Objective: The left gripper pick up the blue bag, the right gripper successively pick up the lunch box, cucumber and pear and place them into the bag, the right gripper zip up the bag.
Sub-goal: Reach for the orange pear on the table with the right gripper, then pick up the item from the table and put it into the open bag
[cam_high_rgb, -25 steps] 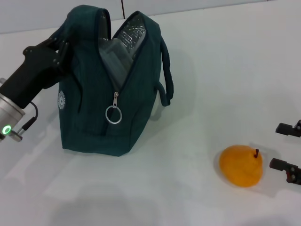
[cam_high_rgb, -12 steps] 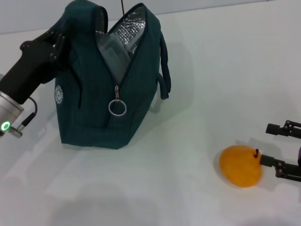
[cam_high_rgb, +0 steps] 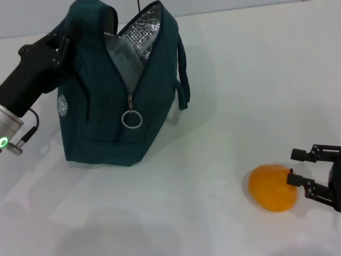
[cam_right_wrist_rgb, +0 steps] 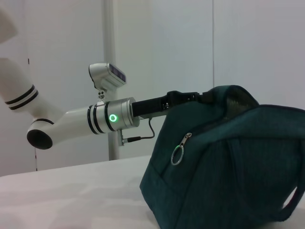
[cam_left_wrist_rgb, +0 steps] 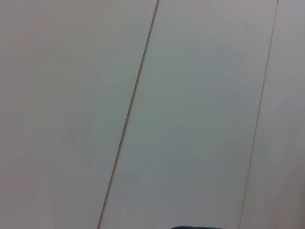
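We judge the step in hand is grasping the pear [cam_high_rgb: 273, 188], which lies on the table [cam_high_rgb: 256, 80] near right. The right gripper [cam_high_rgb: 299, 167] should straddle the fruit's widest part before closing. Its fingers are spread, one tip at the stem, grasping nothing. The left gripper [cam_high_rgb: 53, 45] grips the blue bag [cam_high_rgb: 106, 117], far left, held unzipped.

The big dark teal fabric bag [cam_high_rgb: 120, 101] stands on the white desk [cam_high_rgb: 213, 106], on the left and far back. The round orange pear [cam_high_rgb: 273, 188] sits on the desk, well apart, to the right and nearer.
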